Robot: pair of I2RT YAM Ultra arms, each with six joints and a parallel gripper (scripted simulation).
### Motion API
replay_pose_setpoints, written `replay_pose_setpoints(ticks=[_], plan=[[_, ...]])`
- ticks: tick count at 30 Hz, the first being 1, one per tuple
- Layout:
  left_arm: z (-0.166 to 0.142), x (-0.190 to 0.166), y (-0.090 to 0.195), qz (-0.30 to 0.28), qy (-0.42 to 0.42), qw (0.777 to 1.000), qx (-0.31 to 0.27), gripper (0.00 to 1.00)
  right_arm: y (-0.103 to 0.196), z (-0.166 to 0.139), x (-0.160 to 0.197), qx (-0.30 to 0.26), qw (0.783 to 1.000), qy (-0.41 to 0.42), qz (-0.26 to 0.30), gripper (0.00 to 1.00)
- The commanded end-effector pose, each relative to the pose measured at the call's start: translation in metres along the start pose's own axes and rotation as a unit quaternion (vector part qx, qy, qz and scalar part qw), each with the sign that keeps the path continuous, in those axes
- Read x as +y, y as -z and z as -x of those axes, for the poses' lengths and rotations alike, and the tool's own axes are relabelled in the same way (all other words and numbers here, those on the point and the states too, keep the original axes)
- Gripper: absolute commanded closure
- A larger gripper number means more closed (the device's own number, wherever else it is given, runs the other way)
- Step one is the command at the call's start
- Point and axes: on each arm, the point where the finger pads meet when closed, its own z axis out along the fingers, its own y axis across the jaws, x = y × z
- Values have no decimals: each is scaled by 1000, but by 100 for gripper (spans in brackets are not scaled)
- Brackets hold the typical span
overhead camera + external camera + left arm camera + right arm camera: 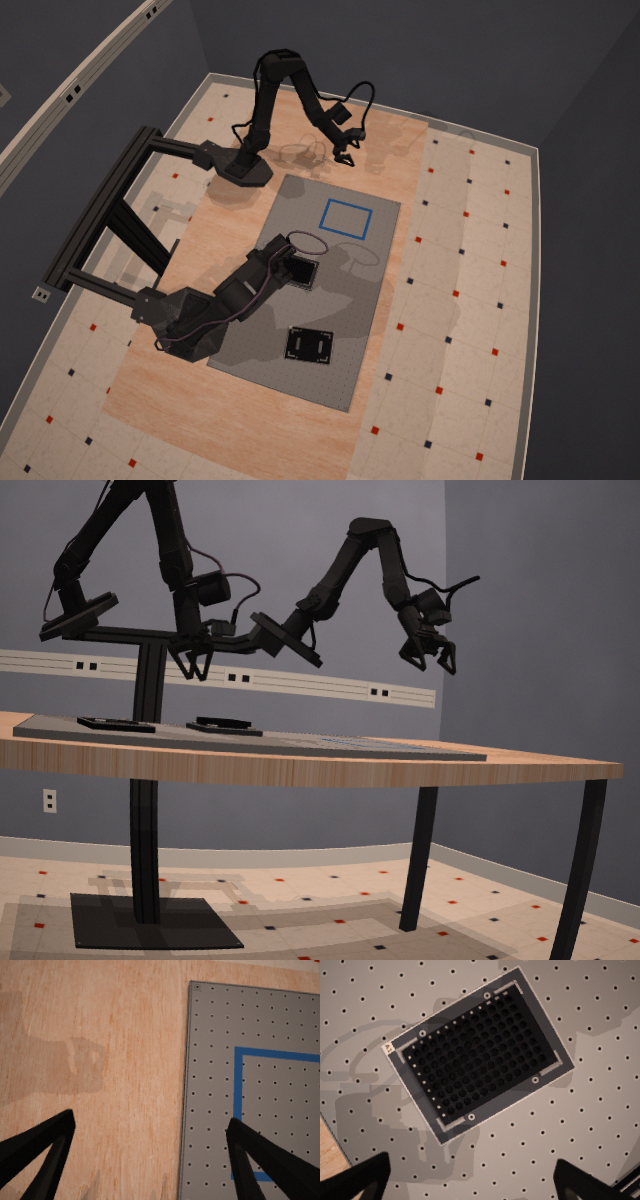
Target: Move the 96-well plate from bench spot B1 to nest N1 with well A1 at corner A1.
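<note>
The black 96-well plate (301, 271) (223, 721) (477, 1052) lies flat within the corner locators of the middle nest (305, 285) (227, 730) (539, 1015). Its marked rows start at the corner beside the nest's A1 label. The cut corner is too dark to make out. The right-hand nest (309, 346) (116, 725) is empty, its two slots showing. The blue outline B1 (342, 233) (238, 1085) has nothing in it. My right gripper (196, 678) (473, 1165) is open, above and beside the plate. My left gripper (348, 153) (439, 671) (152, 1121) is open and empty, off the board's left edge.
The grey perforated board (330, 382) (413, 753) (210, 1075) lies on the wooden table (242, 413) (310, 769) (135, 1060). The right arm (242, 289) reaches over the board's near side towards the middle nest. The left arm (310, 98) stays to the left, well apart from it.
</note>
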Motion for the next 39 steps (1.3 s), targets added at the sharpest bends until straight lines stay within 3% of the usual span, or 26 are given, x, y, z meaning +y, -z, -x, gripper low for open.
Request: replay_pose_setpoints(ticks=[1, 10, 16, 19, 31, 33, 39], plan=[[17, -2, -7, -40, -16, 998, -35, 0, 8, 34, 2, -46, 999, -7, 6, 0], [18, 8, -8, -28, -11, 999, -33, 0, 8, 34, 2, -46, 999, -7, 6, 0], [15, -8, -3, -60, -42, 997, -22, 0, 6, 21, 1, -18, 999, -33, -7, 0], [12, -37, 5, -114, -90, 989, -7, 0, 1, 18, 0, 2, 997, -79, -15, 0], [18, -142, 70, -310, -273, 910, -19, 0, -17, 31, -1, 55, 964, -255, -46, 0], [18, -142, 70, -310, -273, 910, -19, 0, -17, 31, -1, 55, 964, -255, -46, 0], [15, -185, 122, -404, -359, 840, -47, 0, -27, 37, -1, 85, 933, -346, -58, 0]])
